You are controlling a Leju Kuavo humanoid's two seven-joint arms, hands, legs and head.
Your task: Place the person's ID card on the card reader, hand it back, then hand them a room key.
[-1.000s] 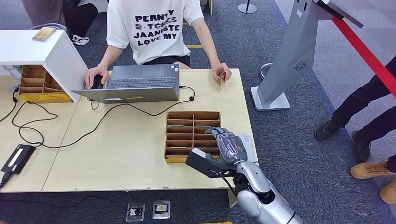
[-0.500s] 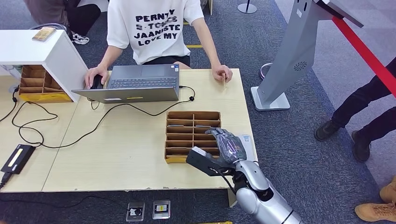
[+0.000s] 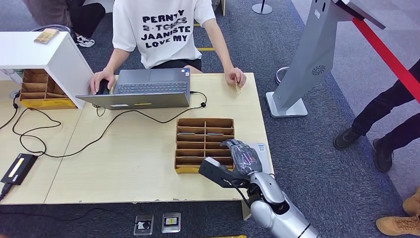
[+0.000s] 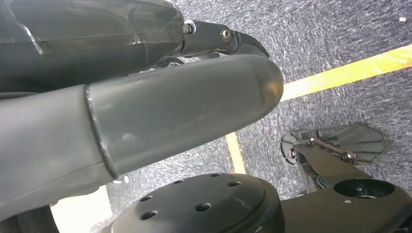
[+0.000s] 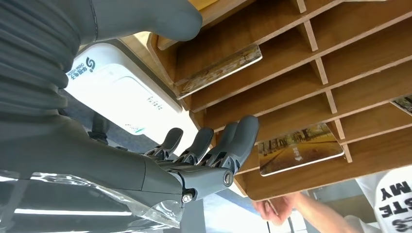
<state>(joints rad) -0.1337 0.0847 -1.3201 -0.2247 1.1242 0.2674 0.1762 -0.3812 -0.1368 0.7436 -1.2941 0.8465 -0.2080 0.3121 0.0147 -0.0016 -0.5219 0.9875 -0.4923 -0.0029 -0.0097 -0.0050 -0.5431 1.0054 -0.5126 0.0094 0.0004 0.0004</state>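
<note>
The person across the table pinches a small tan ID card point(image 3: 238, 88) at the table's far right corner; it also shows faintly by their hand point(image 5: 272, 211). My right hand point(image 3: 242, 156) hovers over the right edge of the wooden slotted tray point(image 3: 204, 123) and the white card reader point(image 3: 262, 149). Its fingers point(image 5: 228, 141) are spread and hold nothing. The white card reader point(image 5: 119, 94) lies beside the tray, whose slots hold picture-printed key cards point(image 5: 297, 148). My left hand point(image 4: 145, 111) hangs over dark carpet with nothing in it.
An open grey laptop point(image 3: 146, 89) and a black cable point(image 3: 99, 134) cross the middle of the table. A black box point(image 3: 19, 168) sits at the near left, a white shelf point(image 3: 44, 52) at the far left. A grey kiosk point(image 3: 312, 54) stands to the right.
The person's hand turned and shows the card again at the far corner. My right hand sank slightly. A bystander's boots on the right shifted.
</note>
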